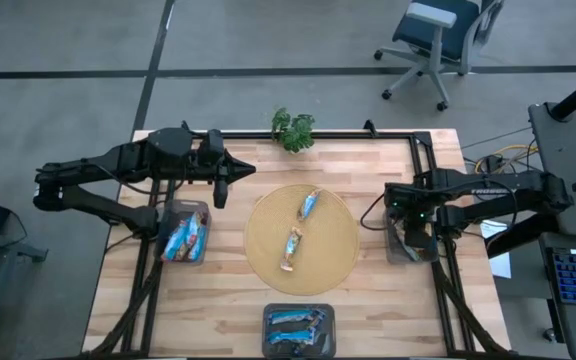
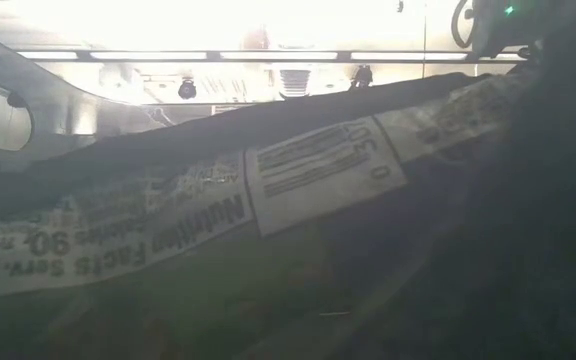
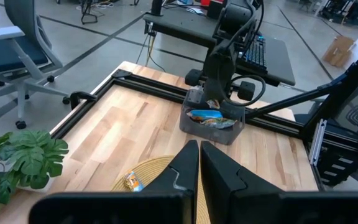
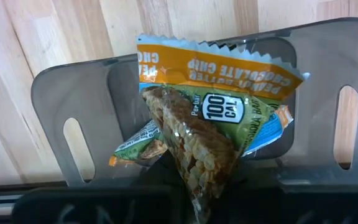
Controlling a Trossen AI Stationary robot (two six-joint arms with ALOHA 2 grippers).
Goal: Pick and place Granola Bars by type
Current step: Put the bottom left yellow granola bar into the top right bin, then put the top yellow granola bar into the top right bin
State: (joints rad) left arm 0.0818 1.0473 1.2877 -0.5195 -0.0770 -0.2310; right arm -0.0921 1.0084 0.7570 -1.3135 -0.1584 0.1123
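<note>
My right gripper (image 4: 197, 180) pinching a granola bar (image 4: 210, 124) over the right bin (image 4: 73, 99), two bars (image 1: 298, 230) on the round mat (image 1: 268, 250), bars filling the left bin (image 1: 201, 211) and front bin (image 1: 269, 312), my left gripper (image 3: 199, 163) pressed shut above the mat

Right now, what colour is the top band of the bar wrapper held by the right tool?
Orange, with white lettering, on the granola bar held over the grey bin; the right wrist view shows it best.

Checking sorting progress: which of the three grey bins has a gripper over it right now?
The bin at the table's right edge: the right gripper holds a granola bar over it. The left bin and front bin have none.
</note>
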